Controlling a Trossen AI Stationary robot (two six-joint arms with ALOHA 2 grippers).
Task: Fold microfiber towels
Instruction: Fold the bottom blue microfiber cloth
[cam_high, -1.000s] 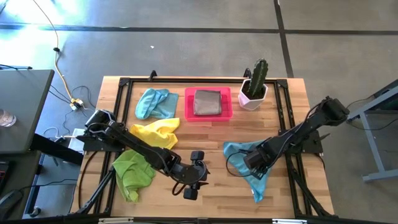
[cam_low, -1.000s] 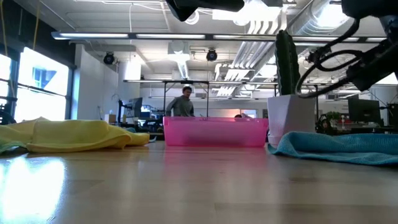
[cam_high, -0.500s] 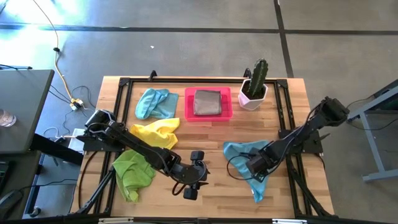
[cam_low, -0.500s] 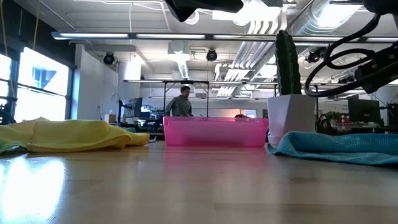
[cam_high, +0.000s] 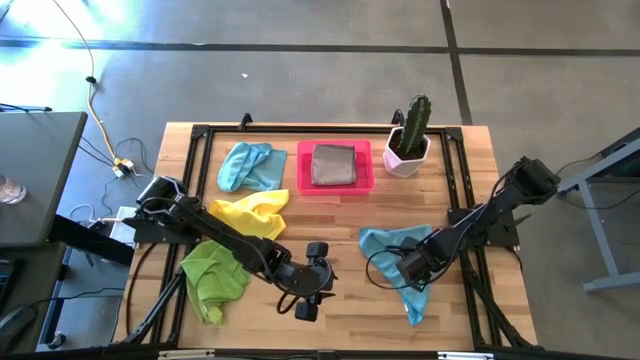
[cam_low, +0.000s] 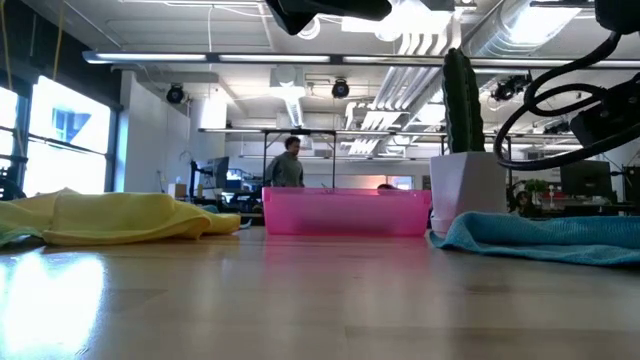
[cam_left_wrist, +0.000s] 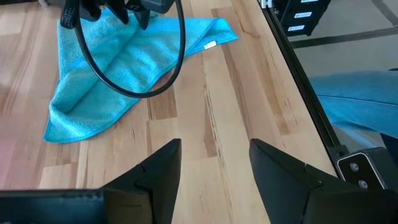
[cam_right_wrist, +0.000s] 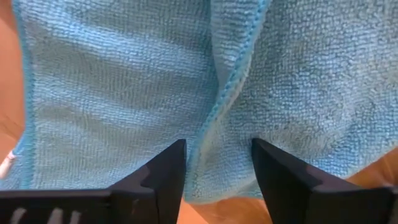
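A light blue towel (cam_high: 383, 242) lies crumpled at the table's right front, with one hemmed edge (cam_right_wrist: 231, 92) running across it. My right gripper (cam_high: 409, 268) points down over it, open, its fingers (cam_right_wrist: 163, 167) on either side of that hem. My left gripper (cam_high: 311, 291) hangs open over bare wood near the front middle, and the blue towel (cam_left_wrist: 118, 68) shows in its wrist view. A lime green towel (cam_high: 212, 276), a yellow towel (cam_high: 255, 213) and another light blue towel (cam_high: 250, 165) lie bunched on the left. A folded grey towel (cam_high: 333, 165) lies in the pink tray (cam_high: 303, 168). My right gripper is close over the blue towel, its open fingers astride the hemmed edge (cam_right_wrist: 214, 118). I cannot tell whether the fingertips touch the cloth.
A potted cactus (cam_high: 409, 140) stands at the back right beside the pink tray. Bare wood lies between the two grippers and along the front edge. A black frame runs round the table. In the low view a person (cam_low: 288, 168) stands in the room behind.
My right gripper has turned a little over the blue towel and come down slightly. The towel has not moved.
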